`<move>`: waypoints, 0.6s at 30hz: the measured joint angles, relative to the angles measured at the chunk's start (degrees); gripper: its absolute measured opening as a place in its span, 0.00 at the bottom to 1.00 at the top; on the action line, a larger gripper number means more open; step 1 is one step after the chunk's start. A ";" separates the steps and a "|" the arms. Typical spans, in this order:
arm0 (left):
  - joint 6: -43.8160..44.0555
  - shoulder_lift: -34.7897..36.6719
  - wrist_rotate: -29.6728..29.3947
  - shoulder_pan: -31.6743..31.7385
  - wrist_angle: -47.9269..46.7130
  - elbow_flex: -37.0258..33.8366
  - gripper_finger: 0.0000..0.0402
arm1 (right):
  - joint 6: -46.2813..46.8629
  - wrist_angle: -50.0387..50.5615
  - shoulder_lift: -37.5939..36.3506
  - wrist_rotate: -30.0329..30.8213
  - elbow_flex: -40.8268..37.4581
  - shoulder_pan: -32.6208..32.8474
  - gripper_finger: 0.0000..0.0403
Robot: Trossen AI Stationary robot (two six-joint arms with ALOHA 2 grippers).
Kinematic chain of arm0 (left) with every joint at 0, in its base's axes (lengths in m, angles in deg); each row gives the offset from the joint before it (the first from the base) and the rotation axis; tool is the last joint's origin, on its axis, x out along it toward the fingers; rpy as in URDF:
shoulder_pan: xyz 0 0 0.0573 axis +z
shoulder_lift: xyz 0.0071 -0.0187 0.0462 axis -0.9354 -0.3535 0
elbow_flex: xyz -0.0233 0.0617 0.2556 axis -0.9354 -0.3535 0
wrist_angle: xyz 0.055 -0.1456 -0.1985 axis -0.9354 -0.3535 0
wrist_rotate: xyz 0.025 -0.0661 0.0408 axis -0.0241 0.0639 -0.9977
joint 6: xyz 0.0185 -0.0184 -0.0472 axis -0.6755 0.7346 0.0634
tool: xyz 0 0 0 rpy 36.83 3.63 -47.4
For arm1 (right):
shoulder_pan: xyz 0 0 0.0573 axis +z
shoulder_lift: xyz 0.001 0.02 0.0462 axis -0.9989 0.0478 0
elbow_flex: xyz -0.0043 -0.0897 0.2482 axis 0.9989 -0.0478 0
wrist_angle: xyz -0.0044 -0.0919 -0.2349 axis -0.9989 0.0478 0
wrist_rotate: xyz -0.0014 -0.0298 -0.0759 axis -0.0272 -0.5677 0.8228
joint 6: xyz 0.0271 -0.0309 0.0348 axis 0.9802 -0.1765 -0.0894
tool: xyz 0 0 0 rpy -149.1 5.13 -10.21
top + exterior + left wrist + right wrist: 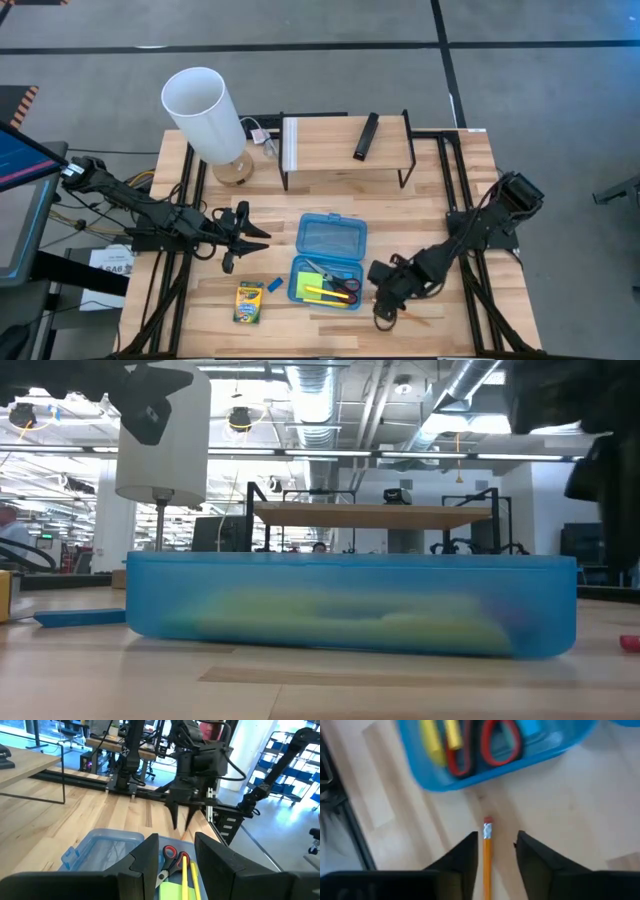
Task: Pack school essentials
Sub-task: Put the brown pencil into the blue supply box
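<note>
An open blue pencil case stands mid-table, its tray (296,272) near and its lid (332,238) behind. In the tray lie red-handled scissors (338,284), a green sticky-note pad (303,287) and two yellow sticks (322,293). A crayon box (249,301) and a blue eraser (274,286) lie left of the case. My right gripper (496,842) points steeply down, right of the tray, and is open. An orange pencil (486,862) lies flat on the table between its fingers. My left gripper (262,240) hovers level to the left of the lid, open and holding nothing.
A white-shaded lamp (205,112) stands at the far left. A wooden shelf on a black wire frame (345,140) at the far middle carries a black bar (366,136). Bare wood lies in front of the case.
</note>
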 joint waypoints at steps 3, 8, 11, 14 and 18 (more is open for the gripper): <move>0.00 0.00 0.02 0.00 -0.05 0.00 0.28 | -0.76 1.22 1.98 2.02 2.00 2.35 0.44; 0.00 0.00 -0.04 0.00 -0.07 0.00 0.28 | -4.22 6.36 9.12 3.13 9.96 3.74 0.45; 0.00 0.00 -0.06 0.00 -0.05 0.00 0.28 | -6.36 11.09 13.17 3.60 15.61 3.48 0.45; 0.02 0.00 -0.06 0.00 0.00 0.00 0.28 | -7.26 15.79 16.44 3.73 19.31 2.79 0.46; 0.47 0.00 0.08 0.00 -0.28 0.00 0.28 | -5.81 19.39 18.71 2.32 20.45 1.78 0.49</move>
